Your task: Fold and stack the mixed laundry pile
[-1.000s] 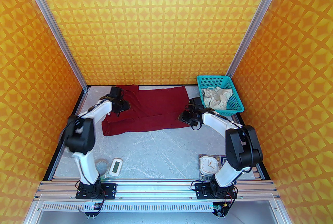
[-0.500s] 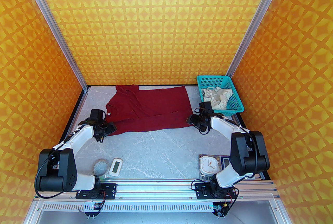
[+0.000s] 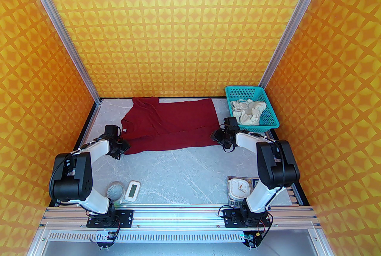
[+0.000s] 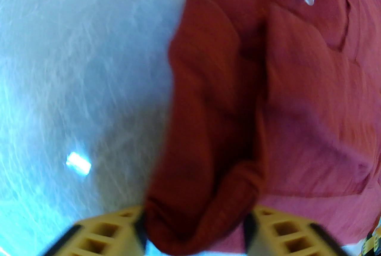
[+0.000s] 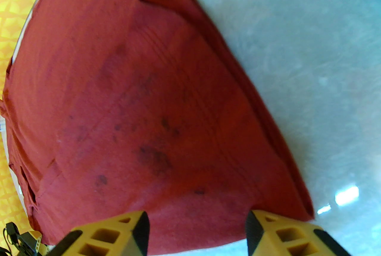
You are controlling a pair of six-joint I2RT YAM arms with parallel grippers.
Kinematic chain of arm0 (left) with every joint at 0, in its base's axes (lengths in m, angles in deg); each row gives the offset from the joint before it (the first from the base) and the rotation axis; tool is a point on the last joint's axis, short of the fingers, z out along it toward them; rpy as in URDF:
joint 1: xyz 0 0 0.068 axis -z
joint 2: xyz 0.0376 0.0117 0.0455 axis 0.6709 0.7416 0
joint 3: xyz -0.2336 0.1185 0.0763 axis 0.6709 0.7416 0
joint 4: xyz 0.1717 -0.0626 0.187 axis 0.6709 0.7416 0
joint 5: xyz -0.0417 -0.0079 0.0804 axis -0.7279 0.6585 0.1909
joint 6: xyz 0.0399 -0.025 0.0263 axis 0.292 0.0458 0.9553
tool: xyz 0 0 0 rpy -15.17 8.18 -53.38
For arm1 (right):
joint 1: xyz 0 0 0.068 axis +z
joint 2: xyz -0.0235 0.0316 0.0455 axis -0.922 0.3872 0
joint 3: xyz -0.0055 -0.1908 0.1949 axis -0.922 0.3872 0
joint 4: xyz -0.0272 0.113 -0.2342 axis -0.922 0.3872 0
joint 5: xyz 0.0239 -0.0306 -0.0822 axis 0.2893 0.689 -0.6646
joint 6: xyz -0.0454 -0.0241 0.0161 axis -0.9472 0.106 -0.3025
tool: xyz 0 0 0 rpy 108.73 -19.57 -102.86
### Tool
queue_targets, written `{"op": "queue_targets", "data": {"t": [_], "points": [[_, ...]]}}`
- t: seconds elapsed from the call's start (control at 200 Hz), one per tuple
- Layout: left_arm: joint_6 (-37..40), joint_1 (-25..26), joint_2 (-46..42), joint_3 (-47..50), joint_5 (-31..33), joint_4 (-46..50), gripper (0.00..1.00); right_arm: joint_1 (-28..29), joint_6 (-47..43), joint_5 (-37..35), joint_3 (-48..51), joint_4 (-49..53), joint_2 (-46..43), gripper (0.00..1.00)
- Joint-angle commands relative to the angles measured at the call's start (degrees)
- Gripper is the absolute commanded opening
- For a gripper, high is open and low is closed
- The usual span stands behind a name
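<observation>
Dark red shirt, cream shorts, teal basket

**Shirt spread on table, shorts crumpled in basket**

Dark red short-sleeved shirt lies spread over the far half of the grey marble-look table, mostly flat, with its far edge at the back wall. Its left part is folded over in diagonal creases, and the near-left corner is bunched into a raised ridge. A small white label shows at the left edge. Cream-white shorts sit crumpled inside the teal plastic mesh basket in the far-right corner, apart from the shirt.
</observation>
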Motion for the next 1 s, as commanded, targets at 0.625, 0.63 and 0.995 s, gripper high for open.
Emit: {"op": "queue_targets", "data": {"t": [0.625, 0.63, 0.995], "points": [[12.0, -7.3, -8.4, -3.8, 1.9, 12.7, 0.67, -0.6, -0.9, -9.1, 4.6, 7.8, -9.8, 0.45], [12.0, -7.3, -8.5, -3.8, 1.8, 12.8, 0.68, -0.6, -0.9, -9.1, 4.7, 7.9, -9.9, 0.45], [6.6, -7.3, -7.4, 2.9, -5.1, 5.0, 0.84, -0.6, 1.6, -2.8, 4.2, 5.5, -6.2, 0.58]]}}
